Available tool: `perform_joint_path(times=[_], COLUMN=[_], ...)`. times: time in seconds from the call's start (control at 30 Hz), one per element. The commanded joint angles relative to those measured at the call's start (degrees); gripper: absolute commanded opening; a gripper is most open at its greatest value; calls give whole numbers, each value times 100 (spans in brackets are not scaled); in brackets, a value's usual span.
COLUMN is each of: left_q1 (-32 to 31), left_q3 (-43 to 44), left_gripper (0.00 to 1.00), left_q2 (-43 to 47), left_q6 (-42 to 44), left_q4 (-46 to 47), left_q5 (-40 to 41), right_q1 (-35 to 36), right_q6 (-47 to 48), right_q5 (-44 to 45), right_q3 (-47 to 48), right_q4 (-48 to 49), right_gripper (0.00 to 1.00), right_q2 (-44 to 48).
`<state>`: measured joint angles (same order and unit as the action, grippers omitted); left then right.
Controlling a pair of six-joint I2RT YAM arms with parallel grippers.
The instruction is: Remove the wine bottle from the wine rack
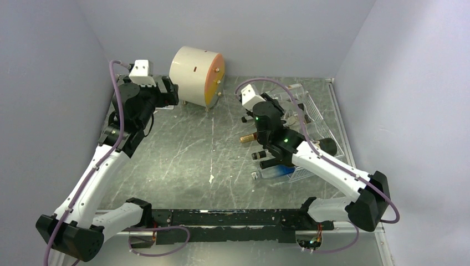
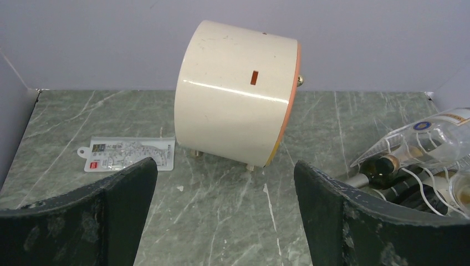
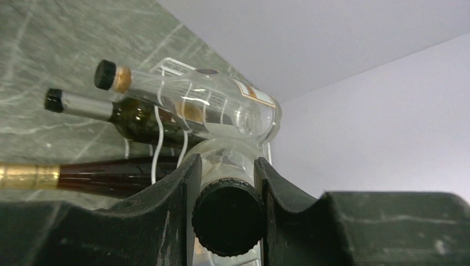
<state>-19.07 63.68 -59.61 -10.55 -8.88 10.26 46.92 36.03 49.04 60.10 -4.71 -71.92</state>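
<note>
The right end effector (image 3: 227, 160) is pressed in on the black screw cap of a clear wine bottle (image 3: 228, 221), one finger on each side of the cap. No gap shows in the right wrist view, so it is pinching the bottle at its very end.

That bottle's long axis runs straight away from the wrist, cap nearest the fingers and glass body going back into the white wire wine rack (image 3: 158, 133). Any withdrawal would have to follow that same line, back along the neck. The body looks cradled in the rack, so I judge the bottle gripped but not yet lifted free.

Three other bottles lie beside and above it with their necks pointing out the same side:
- a clear bottle with a gold collar (image 3: 183, 102) directly above it
- a green bottle with silver foil (image 3: 111, 113)
- a dark bottle with gold foil (image 3: 83, 174) close by the left finger

A crooked pull could nudge any of them.

From above, the wine rack (image 1: 318, 119) sits toward the far right corner of the marbled surface (image 1: 183, 155), largely covered by the right arm, which is plainly the nearer one. The left end effector (image 2: 224, 166) is well apart at the far left. Its fingers are spread wide with nothing between them, and it faces the cream drum (image 2: 233, 94).
</note>
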Motion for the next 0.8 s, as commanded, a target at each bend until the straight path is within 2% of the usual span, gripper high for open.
perform_joint_path(times=[0.0,0.2,0.33,0.5,0.77], left_q1=[-17,-22,-23,-16,-22], left_q3=[66,75,59,23,-7], left_gripper=[97,99,99,99,99], left_q2=[-33,-2,41,104,165], left_q6=[-40,-111,-119,-123,-114], left_q4=[59,65,85,109,125], left_q5=[-32,-240,-260,-151,-49], right_q1=[18,24,20,22,94], right_q6=[-200,-792,-619,-773,-1230], right_q5=[238,213,133,-81,-1455], right_q3=[630,1271,1188,1675,2456], right_q4=[-45,-709,-330,-503,-733], right_gripper=[0,0,0,0,0], right_q2=[266,304,417,180,-175])
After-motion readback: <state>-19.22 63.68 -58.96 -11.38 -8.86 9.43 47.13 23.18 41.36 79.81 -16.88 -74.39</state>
